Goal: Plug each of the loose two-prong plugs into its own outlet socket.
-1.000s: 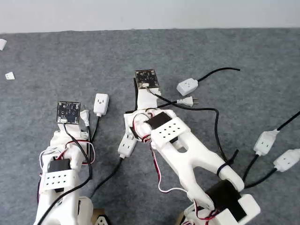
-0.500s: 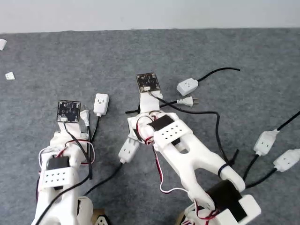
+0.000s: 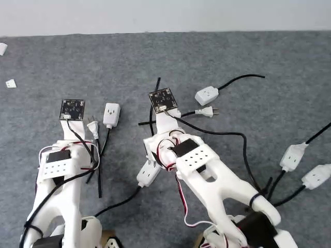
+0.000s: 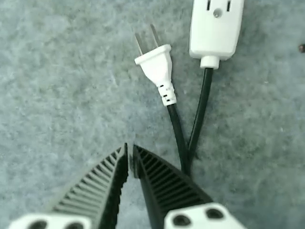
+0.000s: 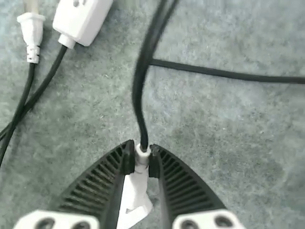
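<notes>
Seen from above, the left arm (image 3: 57, 170) lies stretched forward low over the table (image 3: 269, 57). The right arm (image 3: 199, 163) reaches forward beside it, angled a little toward its neighbour. A loose plug (image 3: 93, 126) and an outlet socket (image 3: 111, 114) lie side by side between the two wrists. A second socket (image 3: 149, 173) shows beside the right arm's wrist.

In the left wrist view, the left gripper (image 4: 129, 155) hangs just above the table, fingers closed to a thin sliver and gripping nothing. The loose plug lies ahead of the fingertips and slightly off to one side, prongs pointing away from them. The outlet socket lies just beyond it on the same side, apart from the prongs. Both their leads run back and meet beside one finger (image 4: 167, 186).

In the right wrist view, the right gripper (image 5: 140, 152) is clamped on a held plug (image 5: 136, 198) — the white body sits between the fingers. Its black cord (image 5: 143, 71) leaves the tips and runs straight ahead.
</notes>
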Robot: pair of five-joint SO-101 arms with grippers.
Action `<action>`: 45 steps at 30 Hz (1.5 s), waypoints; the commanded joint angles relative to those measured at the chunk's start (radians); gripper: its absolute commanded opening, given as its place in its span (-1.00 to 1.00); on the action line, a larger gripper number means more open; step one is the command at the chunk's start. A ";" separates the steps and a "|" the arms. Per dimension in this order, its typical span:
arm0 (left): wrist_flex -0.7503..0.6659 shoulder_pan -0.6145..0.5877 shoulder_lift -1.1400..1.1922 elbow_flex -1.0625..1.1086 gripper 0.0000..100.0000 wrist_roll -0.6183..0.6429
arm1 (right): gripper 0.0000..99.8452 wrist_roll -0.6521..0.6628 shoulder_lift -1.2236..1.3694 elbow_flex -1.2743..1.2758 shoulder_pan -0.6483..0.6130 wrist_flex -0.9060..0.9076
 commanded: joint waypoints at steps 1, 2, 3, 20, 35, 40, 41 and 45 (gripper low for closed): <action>0.048 0.000 -0.012 -0.051 -0.97 -0.063 | -0.98 0.058 -0.105 -0.005 -0.005 0.021; 0.049 0.000 -0.014 -0.053 -0.97 -0.064 | -0.98 0.074 -0.131 -0.006 0.002 0.051; 0.049 0.000 -0.011 -0.053 -0.97 -0.064 | -0.98 0.080 -0.160 -0.015 0.015 0.087; 0.210 0.377 -0.015 -0.033 -0.76 -0.190 | -0.98 0.121 -0.081 -0.040 0.473 0.249; 0.229 0.694 -0.015 -0.064 -0.55 -0.135 | -0.98 0.160 -0.016 -0.055 0.598 0.189; 0.230 0.694 -0.017 -0.088 -0.55 -0.087 | -0.98 0.160 -0.016 -0.055 0.598 0.188; 0.230 0.694 -0.017 -0.093 -0.55 -0.072 | -0.98 0.158 -0.016 -0.055 0.598 0.188; 0.232 0.713 -0.017 -0.108 -0.55 -0.058 | -0.98 0.158 -0.016 -0.055 0.598 0.171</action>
